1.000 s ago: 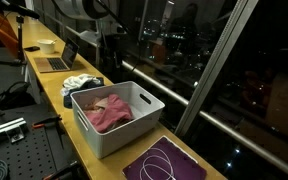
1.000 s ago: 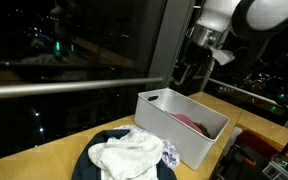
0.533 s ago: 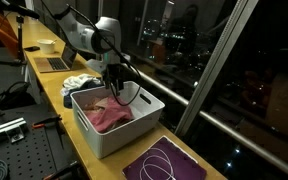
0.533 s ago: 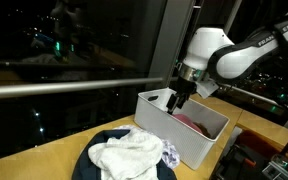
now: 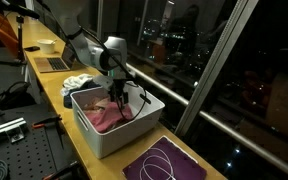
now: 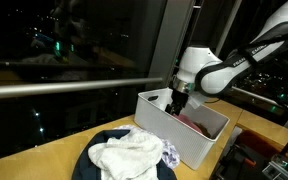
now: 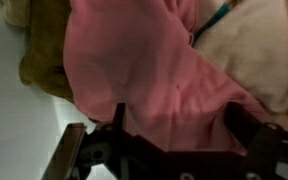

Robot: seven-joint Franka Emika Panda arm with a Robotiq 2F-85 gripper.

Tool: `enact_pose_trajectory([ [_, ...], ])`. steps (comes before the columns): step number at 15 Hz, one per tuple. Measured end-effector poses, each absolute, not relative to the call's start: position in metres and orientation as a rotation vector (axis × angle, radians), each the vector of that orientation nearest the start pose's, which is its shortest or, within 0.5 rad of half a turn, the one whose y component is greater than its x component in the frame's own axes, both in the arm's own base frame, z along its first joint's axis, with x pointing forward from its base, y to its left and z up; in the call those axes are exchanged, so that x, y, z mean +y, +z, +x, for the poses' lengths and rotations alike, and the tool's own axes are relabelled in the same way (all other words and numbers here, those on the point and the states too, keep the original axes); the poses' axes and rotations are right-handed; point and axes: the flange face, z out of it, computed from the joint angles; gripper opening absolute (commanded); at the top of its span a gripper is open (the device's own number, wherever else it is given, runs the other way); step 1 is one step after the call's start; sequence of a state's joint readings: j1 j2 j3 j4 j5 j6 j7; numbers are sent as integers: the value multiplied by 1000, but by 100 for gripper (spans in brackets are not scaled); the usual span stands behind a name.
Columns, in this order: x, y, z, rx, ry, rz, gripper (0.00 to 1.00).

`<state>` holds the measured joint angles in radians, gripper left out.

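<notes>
1. Night-dark window glass is seen behind a wooden counter (image 6: pixel 44 158); a white bin (image 5: pixel 109 143) is set on it.
2. The pincer (image 5: pixel 117 98) is positioned inside the bin, with the jaws spread wide and nothing held.
3. The pink cloth (image 7: pixel 154 60) is found directly beneath the pincer, spanning the gap between the fingertips in the wrist view. Whether it is touched cannot be told.
4. A brownish cloth (image 7: pixel 42 60) is bunched to one side of the pincer, and a cream cloth (image 7: pixel 259 50) with a teal cord (image 7: pixel 214 18) to the opposite side.
5. Risk: only a thin fold may be pinched if the jaws are closed too high, and the cloth would then be lost on lifting.
6. Risk: the neighbouring cloth or the cord may be caught along with the pink cloth, since all are crowded under the pincer.
7. Risk: the bin wall is close beside the pincer, so the bin may be nudged or dragged if a finger or the cloth is snagged on the rim.
8. A pile of clothes (image 6: pixel 129 155) is left outside the bin, well apart from the pincer.
</notes>
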<state>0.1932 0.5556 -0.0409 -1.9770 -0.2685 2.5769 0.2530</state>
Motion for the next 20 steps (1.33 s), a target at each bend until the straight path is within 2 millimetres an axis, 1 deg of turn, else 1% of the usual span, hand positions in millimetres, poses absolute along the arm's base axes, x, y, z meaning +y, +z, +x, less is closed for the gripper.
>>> enact_pose_trajectory([
  [2, 94, 170, 612, -207, -96, -3301, 100],
  [4, 90, 161, 616, -200, -87, -3307, 100],
  [5, 89, 158, 618, -195, -85, -3309, 83],
  [6, 87, 156, 619, -191, -83, -3311, 74],
  [7, 86, 155, 621, -185, -82, -3312, 68],
  [10, 81, 150, 624, -171, -80, -3317, 43],
  [11, 80, 150, 625, -166, -80, -3318, 36],
  [15, 76, 152, 629, -132, -77, -3314, 7],
  [16, 75, 153, 630, -123, -73, -3313, 2],
  [17, 74, 154, 631, -115, -67, -3314, 0],
  [18, 74, 155, 632, -106, -61, -3314, 4],
  [19, 74, 156, 633, -98, -57, -3312, 4],
  [20, 75, 158, 634, -91, -58, -3310, 2],
])
